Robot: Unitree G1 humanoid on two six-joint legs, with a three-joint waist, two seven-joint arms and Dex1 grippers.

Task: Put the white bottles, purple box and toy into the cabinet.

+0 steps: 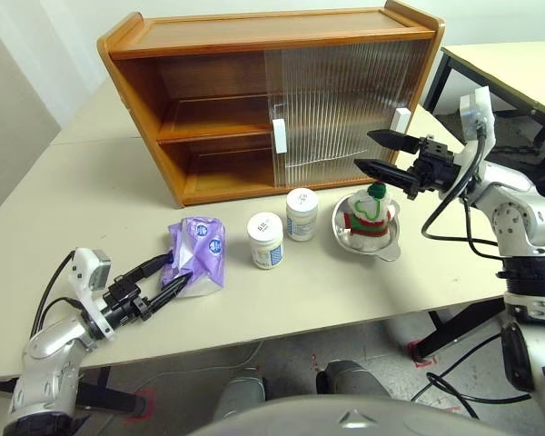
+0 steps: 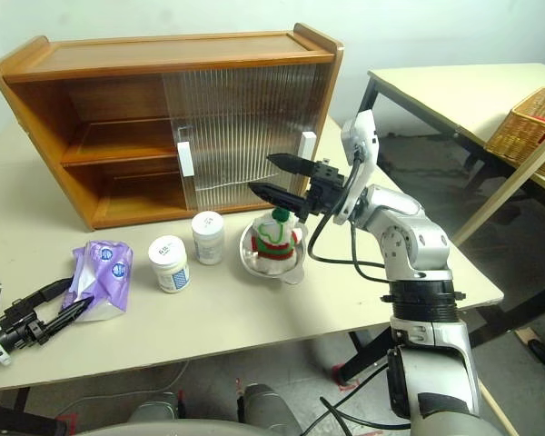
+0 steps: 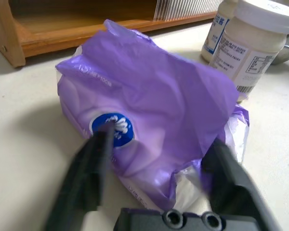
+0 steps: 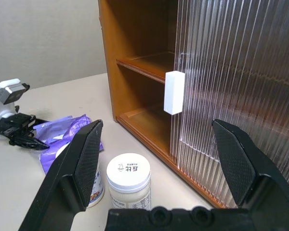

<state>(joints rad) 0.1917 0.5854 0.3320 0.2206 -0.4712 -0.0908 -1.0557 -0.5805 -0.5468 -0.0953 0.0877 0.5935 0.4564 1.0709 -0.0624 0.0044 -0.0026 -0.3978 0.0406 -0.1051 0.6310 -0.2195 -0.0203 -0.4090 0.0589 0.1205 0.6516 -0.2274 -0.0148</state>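
Left eye view: the cabinet (image 1: 254, 100), at the tabletop's far edge, has bare open shelves, so nothing is stored yet. The box (image 1: 198, 254), bottles (image 1: 265, 240) and toy (image 1: 368, 213) sit mid-tabletop. Left tool (image 1: 163, 281) straddles the box, half-closed; right tool (image 1: 380, 153) hovers wide open.

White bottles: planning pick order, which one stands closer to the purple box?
The white bottle beside the purple box; the other bottle stands nearer the bowl.

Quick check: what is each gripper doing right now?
Left gripper: fingers on either side of the purple box, partly closed; a firm hold cannot be told.
Right gripper: open, empty, raised above the toy.
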